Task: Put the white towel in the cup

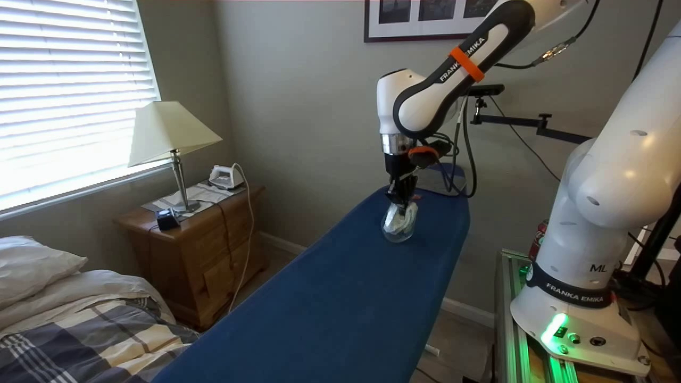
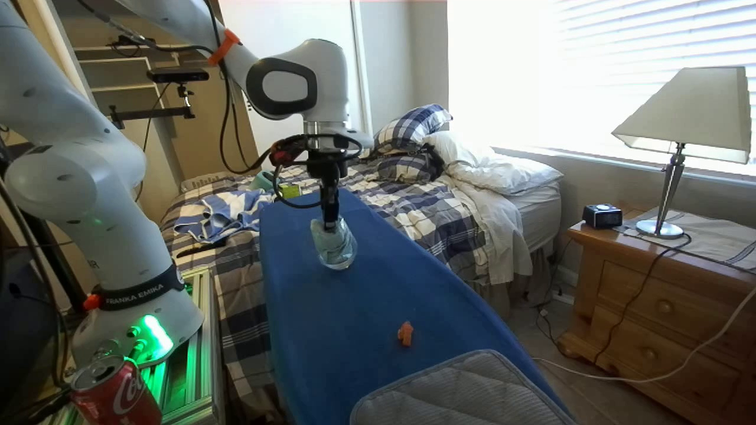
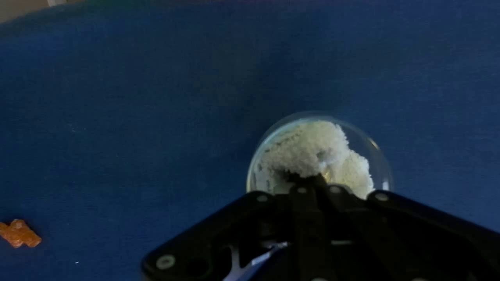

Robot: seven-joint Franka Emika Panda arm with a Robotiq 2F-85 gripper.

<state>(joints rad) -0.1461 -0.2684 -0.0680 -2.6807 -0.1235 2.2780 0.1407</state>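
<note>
The white towel is bunched inside a clear cup. Both also show in an exterior view, the towel behind the wall of the cup. The cup stands on the blue ironing board. My gripper points straight down with its fingertips inside the cup's mouth. In the wrist view the fingers are close together, with the fluffy towel around the tips. The round cup rim encircles the towel. The fingers look shut on the towel; the tips themselves are partly hidden.
The ironing board has a small orange object and a grey quilted pad on it. A bed and a wooden nightstand with a lamp stand beside it. A soda can stands near the robot base.
</note>
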